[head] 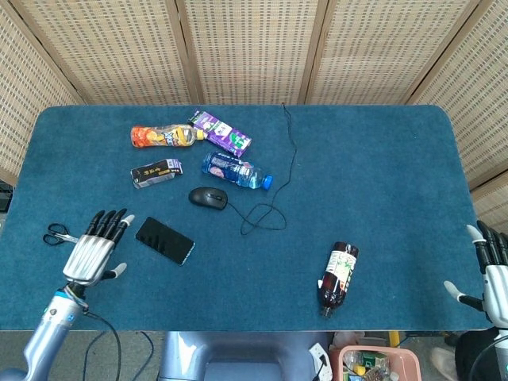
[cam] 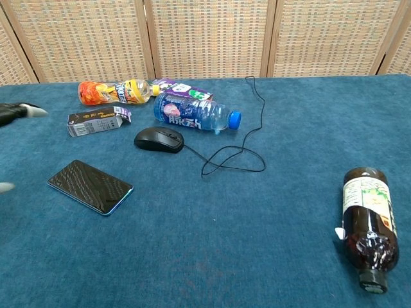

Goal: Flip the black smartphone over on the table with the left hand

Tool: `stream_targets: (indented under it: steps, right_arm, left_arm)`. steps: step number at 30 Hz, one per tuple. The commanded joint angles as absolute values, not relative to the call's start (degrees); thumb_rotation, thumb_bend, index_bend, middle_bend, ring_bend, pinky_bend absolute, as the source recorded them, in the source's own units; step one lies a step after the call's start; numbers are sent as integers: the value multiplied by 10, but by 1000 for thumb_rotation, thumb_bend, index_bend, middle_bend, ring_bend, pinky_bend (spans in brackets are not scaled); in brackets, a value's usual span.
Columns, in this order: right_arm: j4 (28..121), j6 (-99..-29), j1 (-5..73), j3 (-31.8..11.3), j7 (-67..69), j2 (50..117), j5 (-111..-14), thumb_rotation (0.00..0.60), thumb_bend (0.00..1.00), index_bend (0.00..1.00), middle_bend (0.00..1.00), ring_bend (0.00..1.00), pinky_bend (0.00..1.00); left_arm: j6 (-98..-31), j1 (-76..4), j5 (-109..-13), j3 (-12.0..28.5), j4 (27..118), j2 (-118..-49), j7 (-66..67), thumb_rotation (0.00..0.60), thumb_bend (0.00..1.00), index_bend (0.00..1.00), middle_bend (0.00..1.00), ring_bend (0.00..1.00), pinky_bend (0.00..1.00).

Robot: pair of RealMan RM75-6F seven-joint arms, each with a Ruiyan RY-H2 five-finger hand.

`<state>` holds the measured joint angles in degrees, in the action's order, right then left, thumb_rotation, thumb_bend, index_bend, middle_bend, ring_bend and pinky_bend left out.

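Because the black smartphone lies flat on the counter, the empty left hand hovers spread-fingered just beside its edge.

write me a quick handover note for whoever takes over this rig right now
Left hand: open, fingers spread, over the table just left of the black smartphone, not touching it.
Right hand: open, at the table's right edge, holding nothing.
Smartphone: lies flat on the blue table, near the scissors and in front of the mouse.
Done: nothing to the phone yet.
Left: grip the phone and flip it over.
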<state>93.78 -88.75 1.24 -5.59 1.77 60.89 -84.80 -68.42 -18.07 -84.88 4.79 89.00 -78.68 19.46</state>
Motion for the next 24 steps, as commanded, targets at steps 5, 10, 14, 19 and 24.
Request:
stream_targets:
  steps: [5, 10, 14, 19, 24]
  right_arm:
    - [929, -874, 17, -58, 18, 613, -834, 600, 0, 0, 0, 0, 0]
    - [924, -867, 19, -60, 20, 615, -827, 600, 0, 0, 0, 0, 0]
    - [922, -863, 20, -60, 20, 617, -825, 600, 0, 0, 0, 0, 0]
    - [920, -860, 22, -59, 20, 619, -825, 600, 0, 0, 0, 0, 0]
    - [919, -860, 22, -59, 18, 620, -824, 600, 0, 0, 0, 0, 0]
  left_arm:
    - [-637, -221, -829, 52, 823, -856, 221, 600, 370, 49, 0, 0, 0]
    - [-625, -230, -816, 47, 791, -880, 219, 600, 373, 49, 0, 0, 0]
    - [-618, -233, -809, 44, 775, -886, 209, 600, 375, 49, 0, 0, 0]
    - [-603, -244, -814, 35, 746, -903, 189, 600, 375, 50, 0, 0, 0]
    - [-602, -248, -820, 29, 724, -918, 177, 600, 375, 56, 0, 0, 0]
